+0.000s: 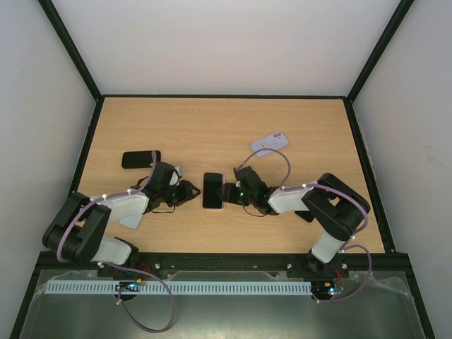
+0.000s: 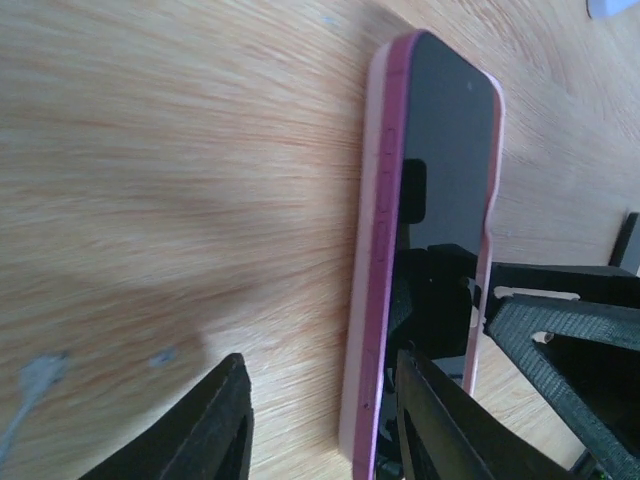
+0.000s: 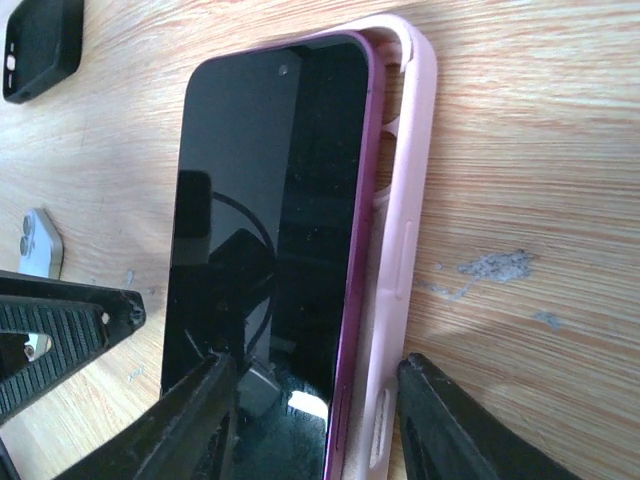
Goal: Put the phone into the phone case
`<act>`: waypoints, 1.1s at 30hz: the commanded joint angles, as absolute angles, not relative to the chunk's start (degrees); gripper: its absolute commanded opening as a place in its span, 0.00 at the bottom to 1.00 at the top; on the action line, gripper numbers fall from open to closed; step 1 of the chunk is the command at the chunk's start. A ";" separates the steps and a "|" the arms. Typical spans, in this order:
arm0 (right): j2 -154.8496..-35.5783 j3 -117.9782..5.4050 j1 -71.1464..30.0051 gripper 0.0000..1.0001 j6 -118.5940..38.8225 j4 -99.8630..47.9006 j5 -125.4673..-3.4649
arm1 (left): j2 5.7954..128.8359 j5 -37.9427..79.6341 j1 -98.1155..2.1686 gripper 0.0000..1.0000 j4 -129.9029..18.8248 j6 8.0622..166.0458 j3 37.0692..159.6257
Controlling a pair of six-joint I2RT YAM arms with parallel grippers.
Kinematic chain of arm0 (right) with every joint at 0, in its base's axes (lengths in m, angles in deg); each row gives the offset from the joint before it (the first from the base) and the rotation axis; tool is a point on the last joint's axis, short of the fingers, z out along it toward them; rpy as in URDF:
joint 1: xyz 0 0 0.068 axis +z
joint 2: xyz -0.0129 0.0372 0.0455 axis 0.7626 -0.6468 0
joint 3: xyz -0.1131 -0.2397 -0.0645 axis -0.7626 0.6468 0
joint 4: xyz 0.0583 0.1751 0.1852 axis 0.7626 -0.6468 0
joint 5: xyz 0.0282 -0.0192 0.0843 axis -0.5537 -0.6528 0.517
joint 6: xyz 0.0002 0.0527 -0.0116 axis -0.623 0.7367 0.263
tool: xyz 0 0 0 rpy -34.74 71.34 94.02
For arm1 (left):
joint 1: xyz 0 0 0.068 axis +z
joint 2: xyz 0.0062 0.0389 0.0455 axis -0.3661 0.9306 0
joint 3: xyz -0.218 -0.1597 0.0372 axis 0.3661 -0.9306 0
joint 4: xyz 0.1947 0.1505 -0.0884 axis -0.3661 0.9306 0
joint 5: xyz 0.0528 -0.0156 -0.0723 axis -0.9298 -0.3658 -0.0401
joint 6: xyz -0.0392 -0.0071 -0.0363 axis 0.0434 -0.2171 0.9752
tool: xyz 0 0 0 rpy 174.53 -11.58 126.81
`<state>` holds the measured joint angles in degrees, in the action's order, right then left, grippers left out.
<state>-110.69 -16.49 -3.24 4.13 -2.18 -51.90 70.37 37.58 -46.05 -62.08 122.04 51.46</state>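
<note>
The phone (image 1: 212,189), with a black screen and magenta rim, lies face up in the pink case (image 1: 222,205) at the table's middle. In the right wrist view the phone (image 3: 270,200) sits askew, and the pink case wall (image 3: 405,230) stands clear of its right edge. My left gripper (image 1: 192,192) is open at the phone's left side. In its own view the left gripper (image 2: 325,435) straddles the phone's long edge (image 2: 385,250). My right gripper (image 1: 227,192) is open on the other side. In the right wrist view the right gripper (image 3: 320,425) straddles phone edge and case wall.
A black case (image 1: 140,159) lies at the left, seen too as the black case (image 3: 42,45) in the right wrist view. A pale phone (image 1: 270,142) lies at the back right. A pale object with camera lenses (image 3: 38,245) rests beside the left arm.
</note>
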 commanded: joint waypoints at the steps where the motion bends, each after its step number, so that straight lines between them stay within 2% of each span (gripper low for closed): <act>1: -111.25 -15.45 -3.84 0.42 4.35 -6.31 -55.63 | 73.68 37.88 -48.09 0.37 -65.65 121.53 55.16; 4: -111.05 -15.69 -4.07 0.38 4.33 -6.08 -56.53 | 75.25 36.91 -48.45 0.33 -67.02 121.76 55.66; 13: -110.58 -16.09 -5.66 0.37 3.58 -5.86 -57.50 | 80.08 37.08 -48.97 0.24 -69.60 121.01 58.29; 18: -111.30 -16.44 -6.32 0.29 2.98 -3.62 -55.92 | 80.58 36.52 -49.47 0.19 -69.18 120.31 59.30; 26: -113.47 -16.59 -6.28 0.28 3.66 0.73 -52.13 | 81.77 35.90 -51.37 0.04 -69.17 119.99 60.92; 33: -114.96 -15.52 -6.32 0.25 4.99 5.75 -49.57 | 83.50 35.84 -53.13 0.03 -70.46 120.66 62.41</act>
